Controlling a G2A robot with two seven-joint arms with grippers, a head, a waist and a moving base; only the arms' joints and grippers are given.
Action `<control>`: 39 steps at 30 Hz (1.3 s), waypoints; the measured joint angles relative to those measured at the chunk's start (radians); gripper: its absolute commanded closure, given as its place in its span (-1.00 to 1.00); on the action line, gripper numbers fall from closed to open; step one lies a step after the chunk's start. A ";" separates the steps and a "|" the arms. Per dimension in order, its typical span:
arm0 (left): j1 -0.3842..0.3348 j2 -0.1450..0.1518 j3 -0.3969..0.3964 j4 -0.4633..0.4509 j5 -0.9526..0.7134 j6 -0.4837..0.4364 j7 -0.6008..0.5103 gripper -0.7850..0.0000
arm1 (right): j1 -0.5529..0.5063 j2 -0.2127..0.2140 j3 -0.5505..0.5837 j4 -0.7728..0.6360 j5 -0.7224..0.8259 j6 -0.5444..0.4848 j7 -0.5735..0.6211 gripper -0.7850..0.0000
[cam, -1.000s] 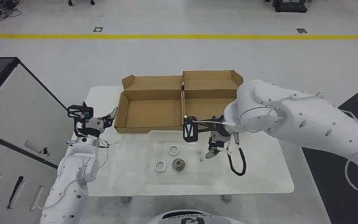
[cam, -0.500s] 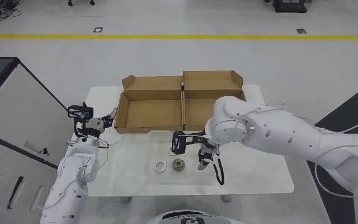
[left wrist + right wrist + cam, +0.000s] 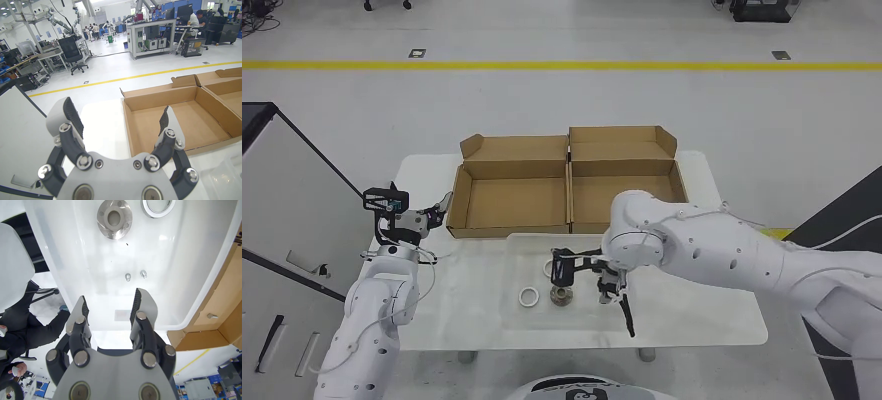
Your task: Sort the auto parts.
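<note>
Inside the glossy white tray [image 3: 94, 262] lie a round steel flange [image 3: 114, 219] and two small bolts [image 3: 128, 276]; right end effector [image 3: 110, 293] and left end effector [image 3: 116, 103] gape, empty.

White table [image 3: 722, 300] with its load.
An open cardboard left box [image 3: 510, 205] and right box [image 3: 617, 185] stand side by side, touching, along the far edge. A white tray [image 3: 105, 262] lies just in front of them.
</note>
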 measured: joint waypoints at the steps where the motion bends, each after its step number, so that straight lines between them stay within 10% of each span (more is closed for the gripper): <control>1: 0.000 0.000 0.000 0.000 0.000 0.000 0.000 -1.00 | -0.008 -0.004 0.000 0.005 -0.011 0.000 0.000 0.04; 39: 0.000 0.000 0.000 0.000 0.000 0.000 0.000 -1.00 | -0.127 -0.112 0.013 0.187 -0.172 -0.020 -0.001 0.11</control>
